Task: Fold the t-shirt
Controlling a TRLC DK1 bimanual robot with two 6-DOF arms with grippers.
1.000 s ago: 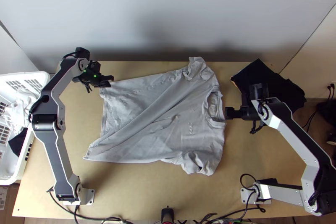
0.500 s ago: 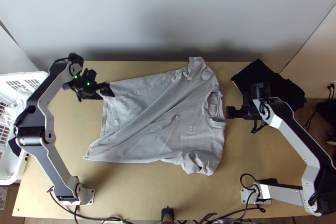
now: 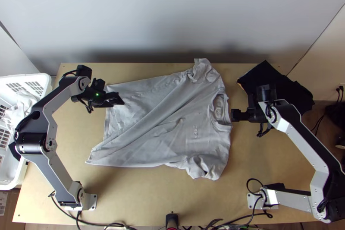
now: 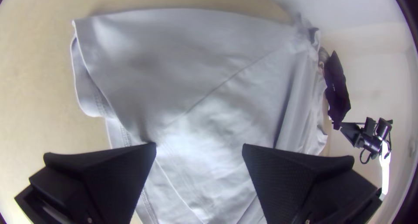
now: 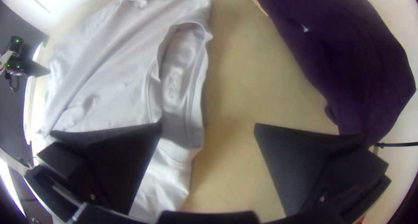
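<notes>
T-shirt: light grey, lies spread on the light wooden surface (image 3: 151, 195) between the arms. Hem towards the left arm's side, collar (image 3: 211, 108) towards the right arm's side. A long diagonal ridge crosses the body; both sleeves are crumpled, the far one (image 3: 202, 70) and the near one (image 3: 200, 167) alike.

Markings: pale, small lettering (image 3: 195, 131) on the chest. Inside the neck opening, a printed label (image 5: 174, 85) in tone close to the cloth. The dark cloth (image 3: 280, 87) beyond the right gripper (image 3: 234, 115) carries a small white mark (image 5: 305, 28).

Left gripper (image 3: 121, 99): over the far hem corner of the t-shirt. From its wrist I see the gripper (image 4: 199, 145) set wide, shirt fabric beneath the gap, nothing pinched.

Right gripper: at the collar, pointing in towards the neck opening. Its wrist view has the gripper (image 5: 208, 125) wide as well — one finger over the collar edge, the other over bare wood — and nothing held.

Surroundings: a white slatted basket (image 3: 10, 184) stands at the left arm's side, a white cloth (image 3: 21, 107) and a piece of dark fabric (image 3: 16, 148) at it.
</notes>
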